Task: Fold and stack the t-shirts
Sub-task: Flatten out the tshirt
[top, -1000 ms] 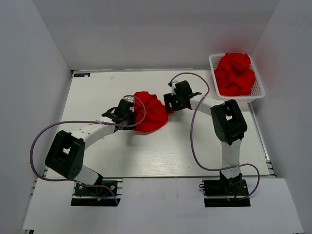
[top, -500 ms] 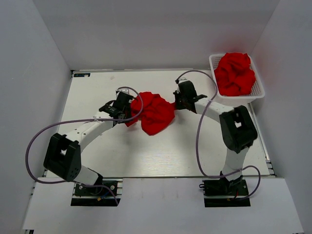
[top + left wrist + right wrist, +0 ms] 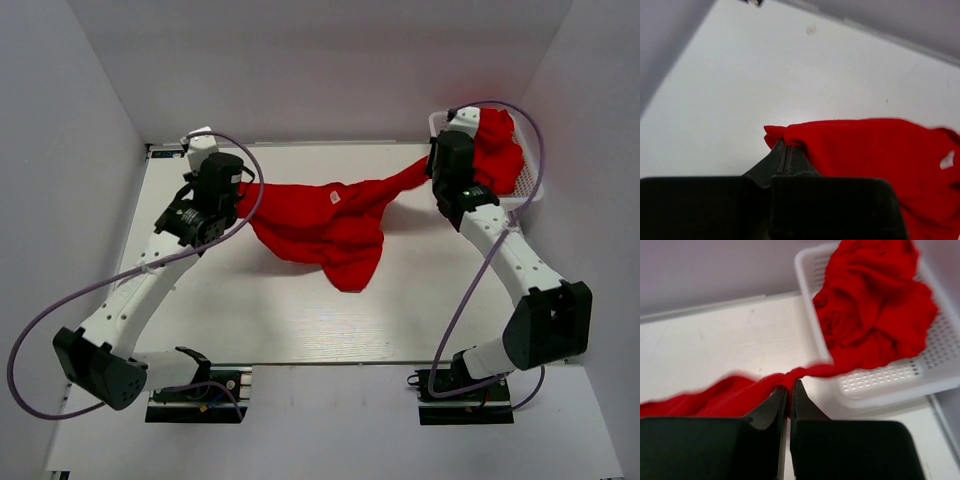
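White tabletop [image 3: 300, 320] lies under a red t-shirt [image 3: 325, 220] stretched wide across it. My left gripper [image 3: 786, 149] is clamped on its left end, and my right gripper [image 3: 789, 389] pinches its other end beside the white basket [image 3: 890, 387], where more red t-shirts [image 3: 875, 305] are heaped.

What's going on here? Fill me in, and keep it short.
Two robot arms hold one red t-shirt stretched between them over the table. The left arm has its jaws shut on the shirt's left end, and the right arm has its jaws shut on a twisted end beside the white basket. The shirt's middle sags in loose folds. More red shirts lie bunched in the basket. Nothing is folded or stacked yet.
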Available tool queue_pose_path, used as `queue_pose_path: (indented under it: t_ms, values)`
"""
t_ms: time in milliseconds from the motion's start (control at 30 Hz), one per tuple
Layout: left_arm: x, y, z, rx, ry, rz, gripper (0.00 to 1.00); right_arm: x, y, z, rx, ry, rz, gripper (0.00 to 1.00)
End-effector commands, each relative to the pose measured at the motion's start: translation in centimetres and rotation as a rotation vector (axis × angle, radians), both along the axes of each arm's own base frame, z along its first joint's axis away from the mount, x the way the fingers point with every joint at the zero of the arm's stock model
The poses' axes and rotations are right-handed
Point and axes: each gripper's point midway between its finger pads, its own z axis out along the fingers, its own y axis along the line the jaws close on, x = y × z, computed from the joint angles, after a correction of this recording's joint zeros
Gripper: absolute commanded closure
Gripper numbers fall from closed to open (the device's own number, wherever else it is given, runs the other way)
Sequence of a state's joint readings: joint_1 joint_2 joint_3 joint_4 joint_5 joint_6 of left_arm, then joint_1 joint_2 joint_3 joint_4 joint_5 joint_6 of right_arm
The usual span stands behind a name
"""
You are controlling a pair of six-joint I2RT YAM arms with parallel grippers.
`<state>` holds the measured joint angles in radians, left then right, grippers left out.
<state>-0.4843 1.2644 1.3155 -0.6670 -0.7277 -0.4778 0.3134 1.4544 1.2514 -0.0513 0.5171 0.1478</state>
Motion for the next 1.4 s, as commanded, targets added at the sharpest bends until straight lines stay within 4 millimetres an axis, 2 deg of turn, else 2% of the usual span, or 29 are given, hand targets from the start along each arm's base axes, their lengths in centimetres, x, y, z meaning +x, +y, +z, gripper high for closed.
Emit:
queue_pose_path:
  t_ms: [0, 33, 67, 100, 167, 200, 267, 300, 367, 400, 467, 500, 567, 600, 667, 733, 767, 867, 933, 1067, 1167, 1200, 1300, 1333, 1367]
  values:
    - [-1.7, 3.6, 6.3, 0.042, -0.153, 0.126, 1.0, -1.6, -3.7, 8.0, -0.017, -0.185, -0.127, 1.0]
    - [-2.3, 4.1, 7.5, 0.029, -0.185, 0.138, 1.0, -2.8, -5.0, 10.8, -0.004, -0.262, -0.158, 1.0]
    - [-2.7, 4.4, 8.4, 0.029, -0.204, 0.146, 1.0, -3.3, -5.5, 11.8, -0.002, -0.288, -0.174, 1.0]
    - [-3.1, 4.8, 8.8, 0.036, -0.213, 0.151, 1.0, -4.9, -6.6, 13.5, -0.013, -0.33, -0.207, 1.0]
    - [-4.1, 5.5, 10.3, 0.01, -0.262, 0.163, 1.0, -5.7, -7.6, 15.0, -0.009, -0.376, -0.238, 1.0]
    - [-4.2, 5.6, 11.1, 0.005, -0.291, 0.161, 1.0, -7.4, -8.5, 16.8, -0.02, -0.418, -0.255, 1.0]
    - [-5.0, 6.1, 12.4, 0.009, -0.325, 0.155, 1.0, -8.3, -9.1, 18.4, -0.004, -0.465, -0.277, 1.0]
    - [-5.1, 6.2, 13.3, 0.005, -0.346, 0.154, 1.0, -9.3, -9.7, 19.9, -0.039, -0.487, -0.281, 1.0]
    - [-5.6, 6.1, 14.7, -0.003, -0.371, 0.128, 1.0, -10.2, -10.2, 21.2, -0.05, -0.513, -0.293, 1.0]
    - [-6.2, 6.5, 16.0, -0.008, -0.403, 0.127, 1.0, -10.9, -10.2, 22.4, -0.051, -0.54, -0.283, 1.0]
    - [-6.9, 6.3, 17.4, -0.028, -0.444, 0.081, 1.0, -12.7, -10.3, 24.9, -0.046, -0.6, -0.263, 1.0]
    - [-7.8, 6.5, 18.7, -0.046, -0.485, 0.064, 1.0, -13.2, -10.3, 25.4, -0.05, -0.611, -0.251, 1.0]
    - [-8.5, 5.9, 20.0, -0.059, -0.526, -0.011, 1.0, -14.9, -9.6, 27.9, -0.046, -0.673, -0.181, 1.0]
    - [-9.1, 6.0, 21.0, -0.079, -0.561, -0.024, 1.0, -15.4, -9.4, 28.3, -0.051, -0.674, -0.163, 1.0]
    - [-10.7, 6.0, 22.9, -0.105, -0.622, -0.072, 1.0, -17.6, -9.0, 30.7, -0.055, -0.735, -0.108, 1.0]
    - [-11.3, 6.2, 23.9, -0.11, -0.652, -0.081, 1.0, -18.6, -8.9, 31.5, -0.061, -0.752, -0.087, 1.0]
    - [-12.3, 6.5, 25.0, -0.115, -0.68, -0.096, 1.0, -19.7, -8.7, 32.7, -0.06, -0.789, -0.063, 1.0]
    - [-13.7, 6.9, 27.0, -0.118, -0.72, -0.114, 1.0, -21.9, -8.8, 34.6, -0.075, -0.823, -0.036, 1.0]
    - [-14.2, 6.9, 27.8, -0.115, -0.735, -0.134, 1.0, -23.0, -8.9, 35.6, -0.074, -0.848, -0.03, 1.0]
    - [-14.2, 6.2, 28.9, -0.104, -0.752, -0.183, 1.0, -22.8, -8.6, 35.5, -0.079, -0.837, -0.014, 1.0]
    - [-12.5, 4.7, 28.4, -0.085, -0.723, -0.224, 1.0, -21.0, -8.0, 34.2, -0.08, -0.791, 0.001, 1.0]
    - [-12.0, 4.6, 28.4, -0.083, -0.718, -0.212, 1.0, -19.7, -7.7, 33.3, -0.085, -0.759, 0.007, 1.0]
    - [-9.5, 4.4, 26.3, -0.056, -0.656, -0.156, 1.0, -15.9, -6.7, 29.7, -0.067, -0.674, 0.02, 1.0]
    - [-7.9, 3.6, 24.9, -0.042, -0.617, -0.15, 1.0, -14.4, -6.1, 28.1, -0.07, -0.64, 0.033, 1.0]
    - [-7.0, 3.4, 24.1, -0.032, -0.597, -0.136, 1.0, -13.4, -5.8, 27.3, -0.071, -0.62, 0.037, 1.0]
